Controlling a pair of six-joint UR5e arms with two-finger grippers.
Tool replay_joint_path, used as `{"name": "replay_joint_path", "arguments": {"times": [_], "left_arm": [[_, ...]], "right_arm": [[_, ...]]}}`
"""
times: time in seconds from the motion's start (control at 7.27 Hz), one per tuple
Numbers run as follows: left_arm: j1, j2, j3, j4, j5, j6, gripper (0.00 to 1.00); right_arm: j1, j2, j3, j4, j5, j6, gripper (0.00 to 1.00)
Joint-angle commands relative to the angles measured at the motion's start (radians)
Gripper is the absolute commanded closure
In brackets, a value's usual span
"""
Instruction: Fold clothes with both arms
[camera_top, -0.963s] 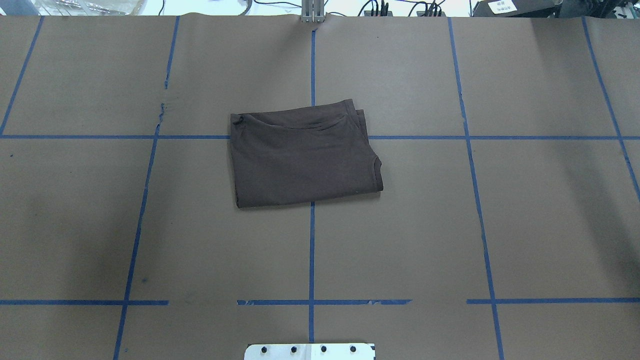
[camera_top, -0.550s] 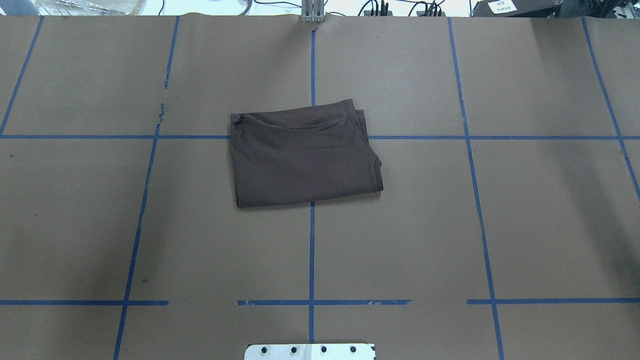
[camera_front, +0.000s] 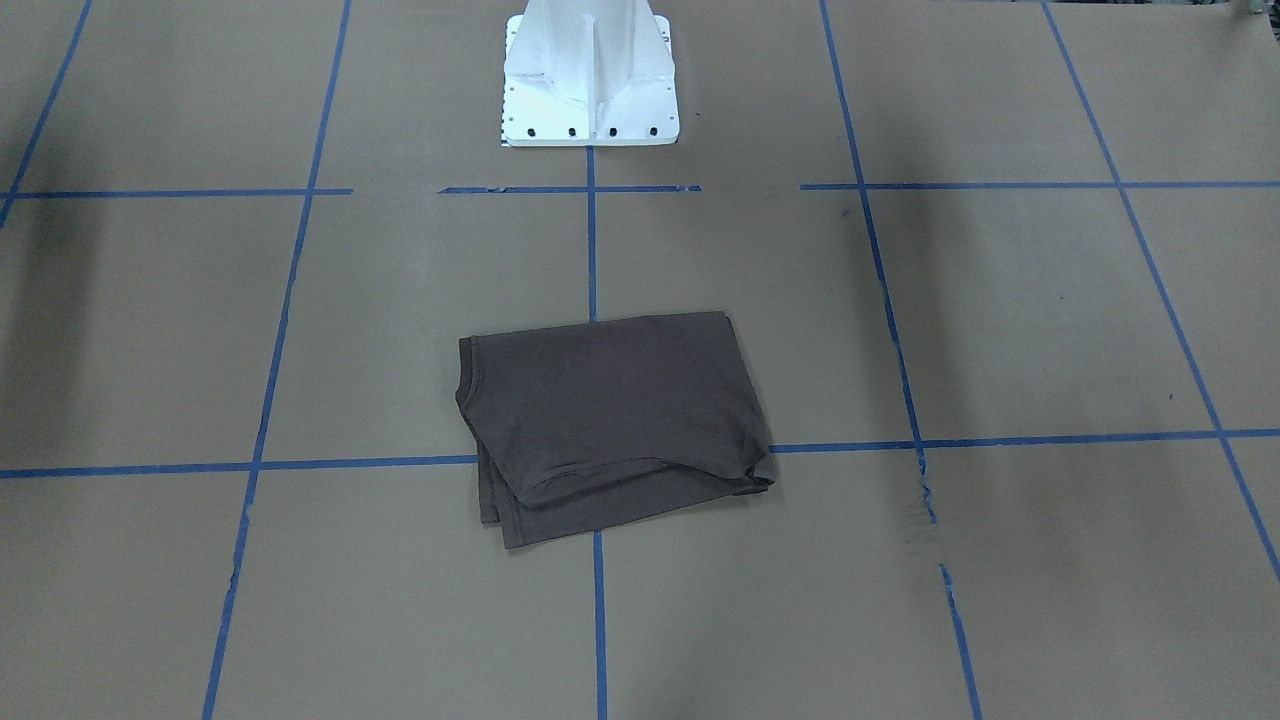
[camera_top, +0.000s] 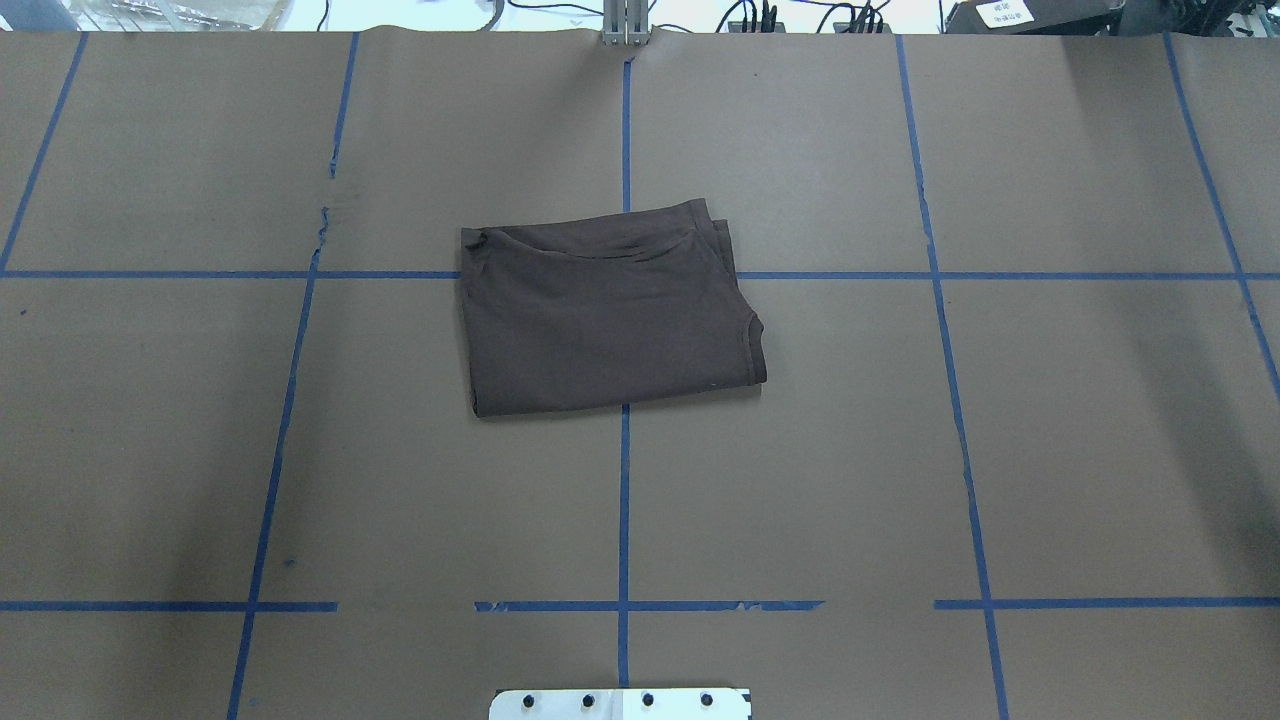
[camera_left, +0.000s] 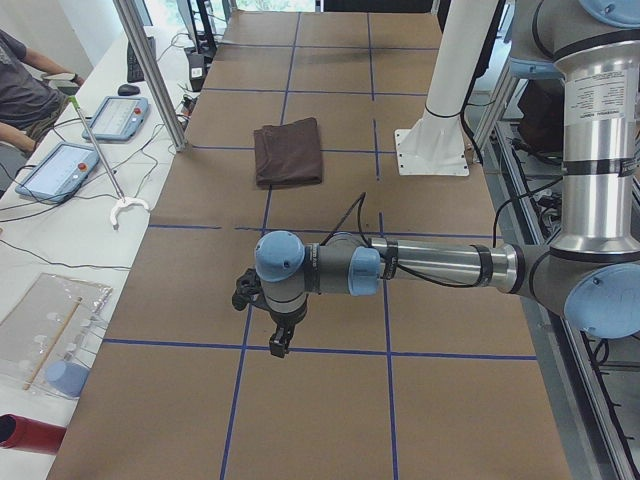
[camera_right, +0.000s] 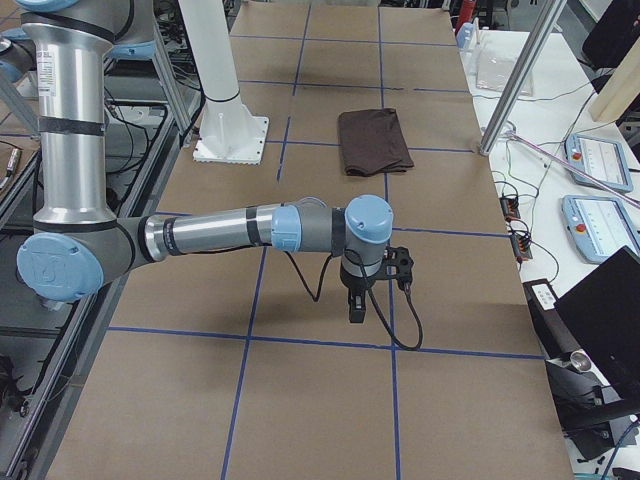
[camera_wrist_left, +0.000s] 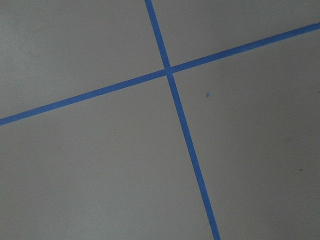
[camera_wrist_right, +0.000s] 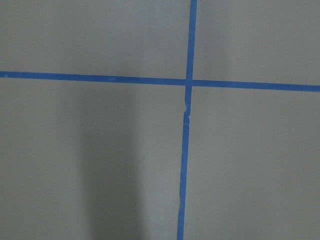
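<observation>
The dark brown-grey T-shirt (camera_top: 610, 315) lies folded into a flat rectangle at the table's middle; it also shows in the front-facing view (camera_front: 610, 420) and both side views (camera_left: 288, 152) (camera_right: 373, 140). No gripper touches it. My left gripper (camera_left: 278, 345) hangs point-down over bare paper, far from the shirt, seen only in the exterior left view; I cannot tell whether it is open or shut. My right gripper (camera_right: 356, 310) hangs the same way at the other end, seen only in the exterior right view; I cannot tell its state. Both wrist views show only brown paper and blue tape.
Brown paper with a blue tape grid (camera_top: 624, 500) covers the table. The white pedestal base (camera_front: 590, 80) stands at the robot's edge. A side bench with tablets (camera_left: 60, 170), a metal post (camera_left: 150, 70) and a seated person (camera_left: 20, 80) lies beyond the far edge.
The shirt lies as before. No arm shows in the overhead view in any frame. The faint shadow on the table's left has thinned a little.
</observation>
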Motion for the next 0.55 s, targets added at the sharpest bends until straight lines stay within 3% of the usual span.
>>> {"name": "replay_joint_path", "arguments": {"times": [0.0,0.41], "left_arm": [[-0.001,-0.001,-0.005,0.0,0.0,-0.004,0.0],[-0.001,-0.001,-0.003,0.002,0.0,-0.015,0.0]], "right_arm": [[0.0,-0.035,-0.031,0.036,-0.005,-0.001,0.0],[0.0,-0.033,-0.034,0.064,-0.011,-0.001,0.0]]}}
